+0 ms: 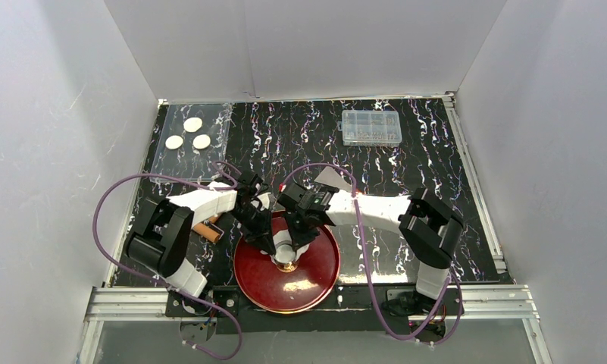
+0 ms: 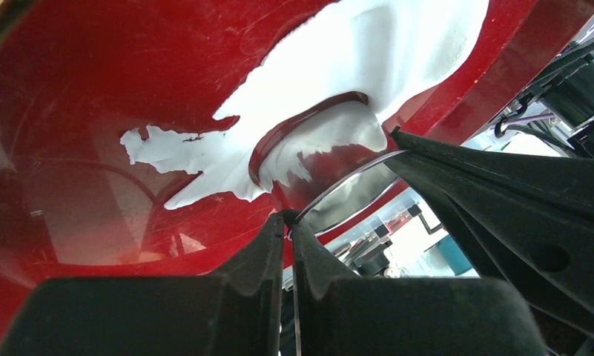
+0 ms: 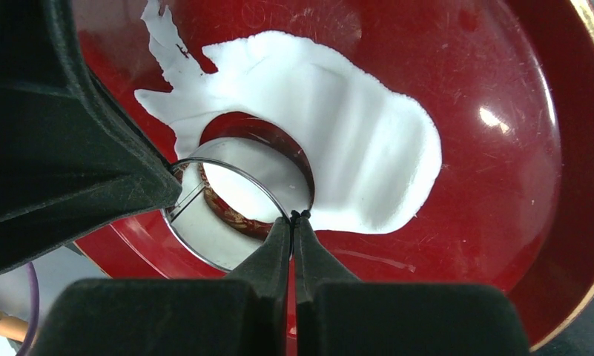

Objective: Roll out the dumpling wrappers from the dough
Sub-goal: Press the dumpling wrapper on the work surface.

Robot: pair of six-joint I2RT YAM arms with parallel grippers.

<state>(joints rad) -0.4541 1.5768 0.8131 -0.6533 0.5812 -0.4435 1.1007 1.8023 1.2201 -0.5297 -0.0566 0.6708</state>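
closely paired over the red plate point(image 3: 494, 193), both arms meet at one thin metal ring point(image 3: 197, 233). the left gripper point(image 2: 289, 222) has its fingers pinched together on the ring's wall, and the right gripper point(image 3: 295, 221) is pinched onto the rim at another spot, with no gap showing between either pair. the dough point(image 3: 353, 141) lies flat on the plate as a white sheet, smooth-edged on one side and torn and ragged on the other, with a round hole in it partly behind the ring. the plate sits at the near edge of the table point(image 1: 421, 189), between the two arm bases. open tabletop lies to the right of the plate and beyond it toward the far side; white walls point(image 1: 308, 45) close three sides. the dumpling wrappers point(image 1: 201, 141), three discs, rest on a clear sheet point(image 1: 171, 161) in the far left corner, well apart from the plate; a plastic box point(image 1: 370, 127) lies at the far right. from above, the grippers cover the dough almost wholly. whether a cut disc sits inside the ring cannot be told. a brown wooden thing point(image 1: 209, 230) beside the left arm is half hidden
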